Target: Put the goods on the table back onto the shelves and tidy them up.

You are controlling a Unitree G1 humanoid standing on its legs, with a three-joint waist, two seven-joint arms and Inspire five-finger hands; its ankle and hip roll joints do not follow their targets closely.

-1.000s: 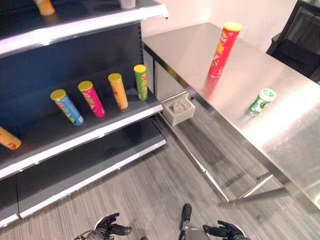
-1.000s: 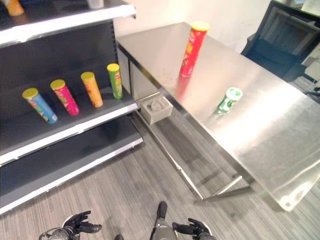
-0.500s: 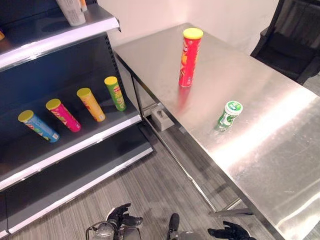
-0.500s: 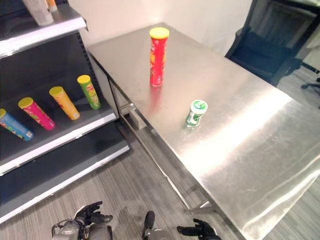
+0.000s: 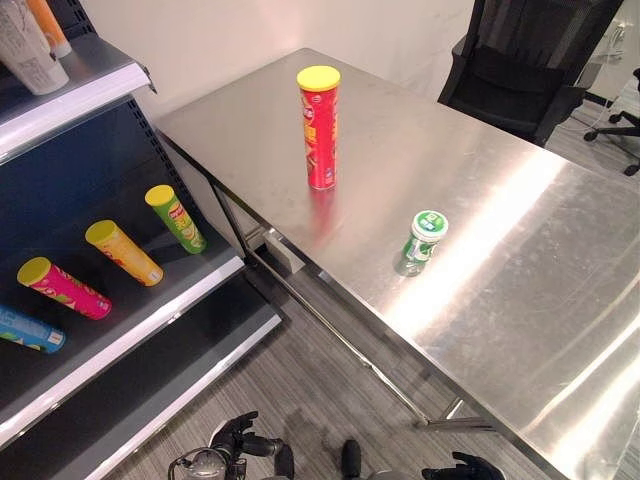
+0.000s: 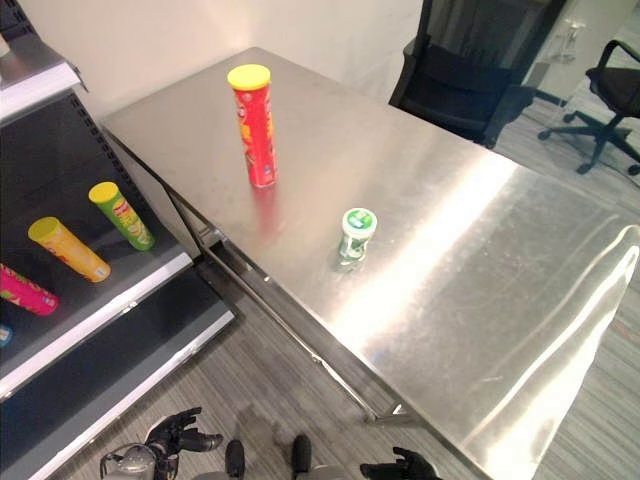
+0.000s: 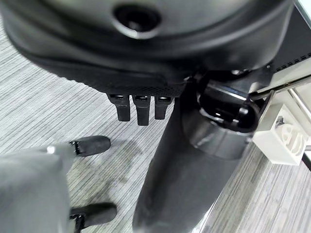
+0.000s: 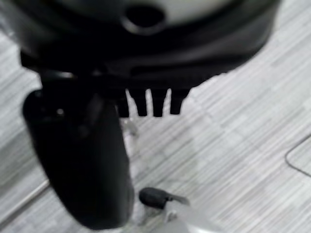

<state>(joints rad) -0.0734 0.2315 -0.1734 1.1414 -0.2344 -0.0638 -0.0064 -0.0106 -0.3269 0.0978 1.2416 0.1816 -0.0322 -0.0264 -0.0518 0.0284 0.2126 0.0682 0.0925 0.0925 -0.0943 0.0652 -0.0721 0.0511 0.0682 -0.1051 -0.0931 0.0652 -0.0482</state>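
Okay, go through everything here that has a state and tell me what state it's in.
Red can: upright on table, lid on.
Green tub: upright on table, capped.
Green can: upright on shelf.
Orange can: upright on shelf.
Pink can: upright on shelf.
Left hand: open, empty.
Right hand: open, empty.

Both the left robot hand (image 5: 238, 440) and right robot hand (image 5: 462, 467) hang low, fingers relaxed, empty.

Bright glare on steel table (image 5: 520, 250), blurred wrist views
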